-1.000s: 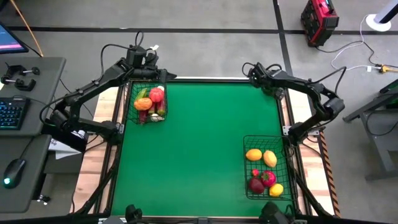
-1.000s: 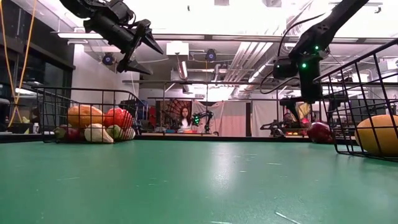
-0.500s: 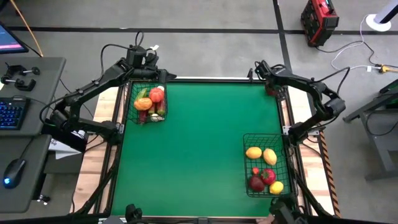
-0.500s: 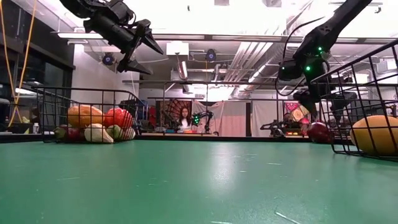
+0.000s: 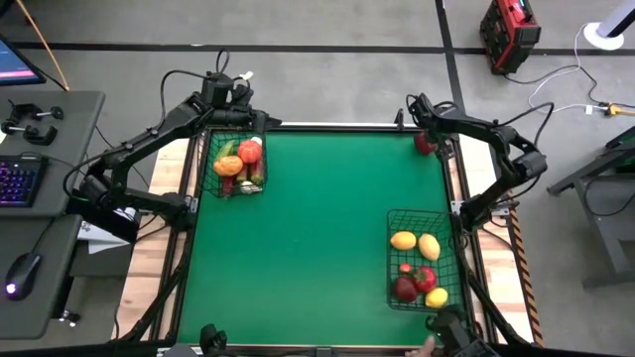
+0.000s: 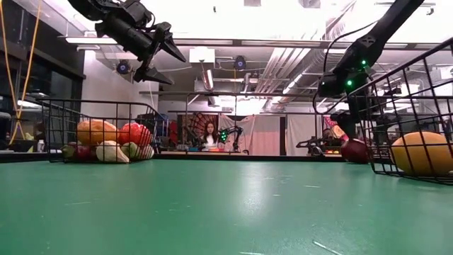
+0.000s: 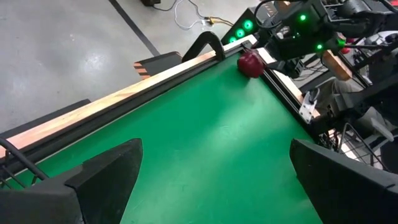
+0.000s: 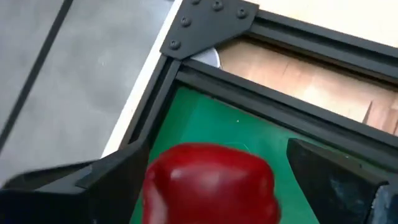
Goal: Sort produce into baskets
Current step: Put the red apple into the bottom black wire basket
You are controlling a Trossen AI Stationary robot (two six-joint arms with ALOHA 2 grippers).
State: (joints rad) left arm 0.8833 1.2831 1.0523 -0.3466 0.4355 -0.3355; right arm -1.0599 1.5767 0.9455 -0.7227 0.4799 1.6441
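A dark red piece of produce [image 5: 425, 145] lies on the green table in its far right corner. My right gripper [image 5: 423, 137] hangs over it, open; in the right wrist view its fingers stand on either side of the red piece [image 8: 208, 183], and I see no touch. My left gripper [image 5: 248, 117] is open and empty, held high over the smaller basket [image 5: 210, 188] at the far left, which holds several pieces [image 5: 238, 159]. The larger basket [image 5: 389, 258] at the near right holds yellow and red pieces [image 5: 404, 241].
The table's black frame and wooden border [image 8: 292, 68] run close behind the red piece. The wide green middle of the table [image 5: 317, 238] lies between the two baskets. A person [image 6: 210, 133] sits far back in the room.
My right gripper has gone toward the table's far right corner and down over the dark red piece, which has shifted a little to the left. The larger basket has shifted a little on the table.
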